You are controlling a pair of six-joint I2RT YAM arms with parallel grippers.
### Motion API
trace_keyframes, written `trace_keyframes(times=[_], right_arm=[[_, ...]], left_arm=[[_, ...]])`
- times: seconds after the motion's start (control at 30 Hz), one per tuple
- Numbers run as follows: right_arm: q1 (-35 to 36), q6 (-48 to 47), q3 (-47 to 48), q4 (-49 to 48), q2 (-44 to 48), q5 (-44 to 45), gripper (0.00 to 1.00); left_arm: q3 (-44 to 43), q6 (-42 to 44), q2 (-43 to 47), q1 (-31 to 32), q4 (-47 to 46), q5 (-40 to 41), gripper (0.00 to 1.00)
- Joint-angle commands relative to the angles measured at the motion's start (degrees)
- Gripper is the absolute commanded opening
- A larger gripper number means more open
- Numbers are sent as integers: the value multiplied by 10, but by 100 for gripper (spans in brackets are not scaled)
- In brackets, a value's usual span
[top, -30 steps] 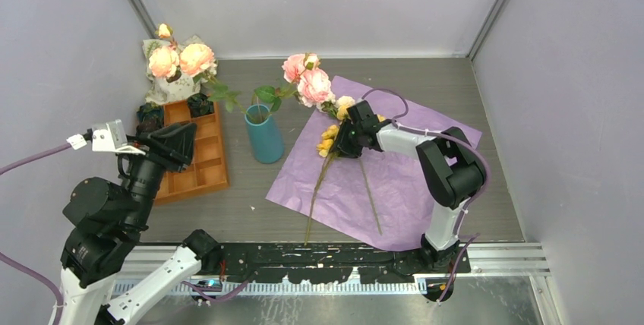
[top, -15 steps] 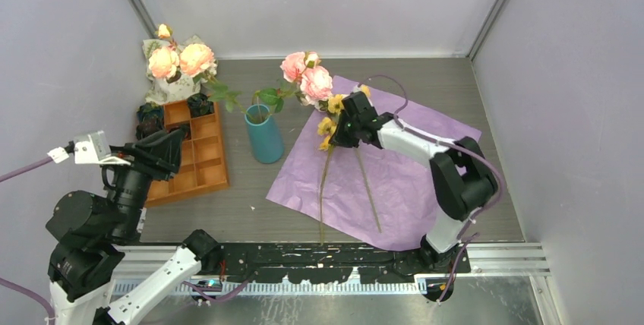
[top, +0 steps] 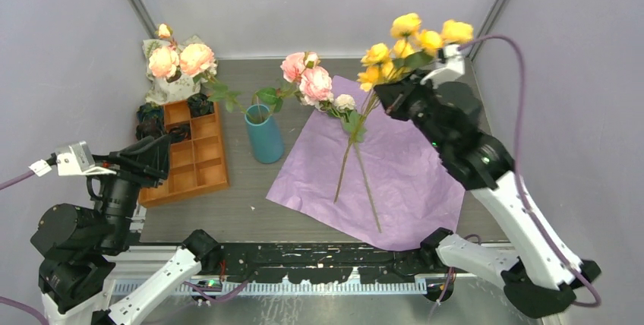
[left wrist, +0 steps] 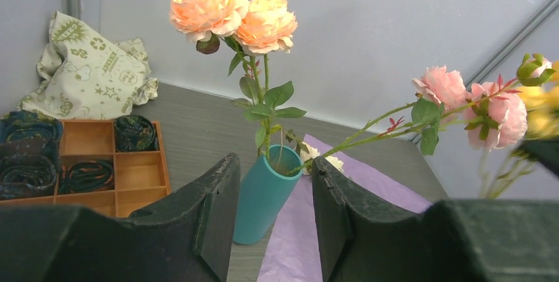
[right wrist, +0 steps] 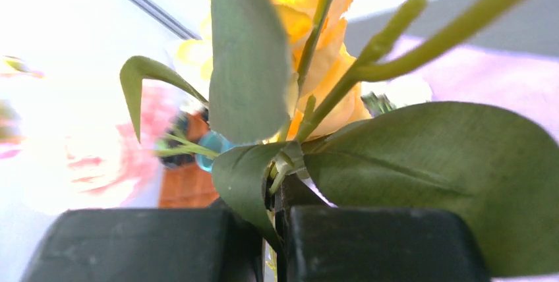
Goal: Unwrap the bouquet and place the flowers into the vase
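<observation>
Yellow-orange long-stemmed roses (top: 414, 40) are held up over the lilac paper sheet (top: 410, 181) in the overhead view, clamped in the right pincer (top: 391, 93). The left wrist view alone shows the left pincer (left wrist: 275, 163) apart and empty before the teal cylindrical vase (left wrist: 264, 193). The right wrist view shows the fingers shut on a green stem. The tabletop (top: 235, 215) is grey and the walls are pale grey.

The vase (top: 264, 137) is set on the table (top: 228, 212), with flowers (top: 315, 83) placed in it. The tray (top: 203, 164) is laid just left of it, the cloth bag (top: 168, 89) behind the tray. The paper sheet (top: 414, 181) is spread right of the vase; one stem (top: 370, 192) is laid on it, a second stem (top: 343, 173) is held above it by the right gripper (top: 383, 91)
</observation>
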State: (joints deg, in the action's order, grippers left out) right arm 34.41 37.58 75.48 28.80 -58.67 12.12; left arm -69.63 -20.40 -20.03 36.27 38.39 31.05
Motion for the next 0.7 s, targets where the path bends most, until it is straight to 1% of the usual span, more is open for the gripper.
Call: trace_keyframes(times=[0.0, 0.1, 0.13, 0.23, 0.33, 0.4, 0.5, 0.57, 0.67], right_arm=[[8, -48, 82, -32, 65, -9, 1], [8, -40, 139, -81, 62, -100, 1], [8, -33, 161, -95, 51, -147, 1], [9, 0, 215, -146, -2, -243, 1], [16, 19, 280, -173, -72, -301, 1], [42, -1, 340, -163, -121, -308, 1], [108, -79, 471, -103, -206, -274, 1], [146, -122, 560, -56, -281, -260, 1], [194, -178, 657, -10, -365, -239, 1]], left_arm=[[-10, 1, -13, -1, -6, 4, 45], [-10, -1, -15, 0, -4, 10, 45], [-10, -2, -15, 0, -4, 11, 45], [-10, -5, -16, -1, -4, 12, 45], [-12, -5, -15, 0, 0, 16, 45], [-16, -4, -16, 0, 7, 26, 45], [-19, -3, -13, 0, 14, 38, 45], [-18, -2, -10, 0, 14, 43, 45], [-15, 2, -9, -1, 15, 51, 45]])
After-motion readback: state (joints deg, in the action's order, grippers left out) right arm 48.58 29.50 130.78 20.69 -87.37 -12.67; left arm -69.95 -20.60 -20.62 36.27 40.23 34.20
